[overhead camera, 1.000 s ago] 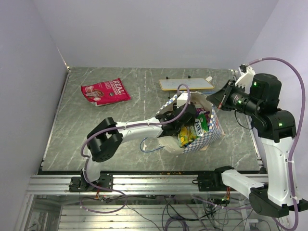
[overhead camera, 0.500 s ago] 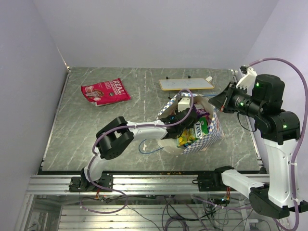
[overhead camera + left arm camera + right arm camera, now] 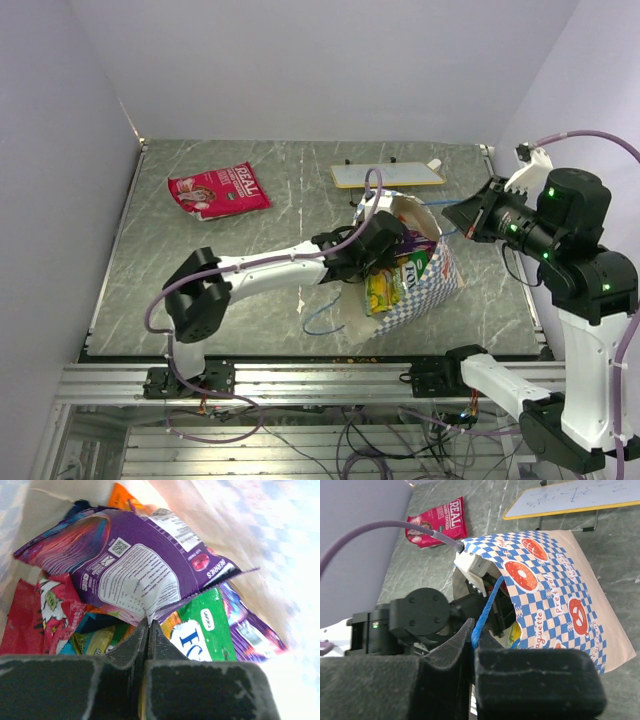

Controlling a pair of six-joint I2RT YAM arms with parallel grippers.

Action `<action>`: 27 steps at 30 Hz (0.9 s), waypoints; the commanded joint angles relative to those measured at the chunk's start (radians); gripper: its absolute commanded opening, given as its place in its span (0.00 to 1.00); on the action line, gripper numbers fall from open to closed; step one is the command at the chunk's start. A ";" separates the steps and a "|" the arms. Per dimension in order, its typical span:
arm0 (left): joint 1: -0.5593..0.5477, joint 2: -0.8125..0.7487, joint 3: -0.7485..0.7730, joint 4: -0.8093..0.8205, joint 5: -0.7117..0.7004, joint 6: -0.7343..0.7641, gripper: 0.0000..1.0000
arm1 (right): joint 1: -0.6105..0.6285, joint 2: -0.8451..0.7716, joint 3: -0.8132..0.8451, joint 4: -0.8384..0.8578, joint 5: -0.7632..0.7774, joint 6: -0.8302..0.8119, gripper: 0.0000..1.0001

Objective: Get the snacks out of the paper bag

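The blue-and-white checkered paper bag lies on its side right of centre, its mouth facing left. My left gripper is inside that mouth, shut on the lower corner of a purple snack packet. Beside it lie a green packet, a red one and an orange one. My right gripper is shut on the bag's blue cord handle and holds it up at the bag's upper right. A red-pink packet lies on the table at the far left.
A flat cream board on black feet stands just behind the bag. The bag's other blue cord trails loose on the table in front of it. The left arm stretches across the middle of the table.
My left gripper has risen slightly inside the bag and closed from open onto the purple packet. The right gripper has shifted right with the cord, and the bag's mouth has turned slightly.
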 commanded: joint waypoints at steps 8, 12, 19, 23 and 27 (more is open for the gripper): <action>0.007 -0.206 0.082 -0.238 0.234 0.010 0.07 | 0.003 -0.058 -0.065 0.175 0.068 0.057 0.00; 0.007 -0.228 0.123 -0.301 0.306 0.018 0.07 | 0.001 -0.063 -0.108 0.216 0.056 0.084 0.00; 0.008 -0.314 0.182 -0.381 0.311 0.045 0.07 | 0.002 -0.059 -0.130 0.218 0.090 0.088 0.00; 0.022 -0.367 0.255 -0.479 0.321 0.079 0.07 | 0.002 -0.053 -0.144 0.211 0.103 0.087 0.00; 0.064 -0.439 0.288 -0.530 0.454 0.087 0.07 | 0.003 -0.033 -0.134 0.177 0.138 0.085 0.00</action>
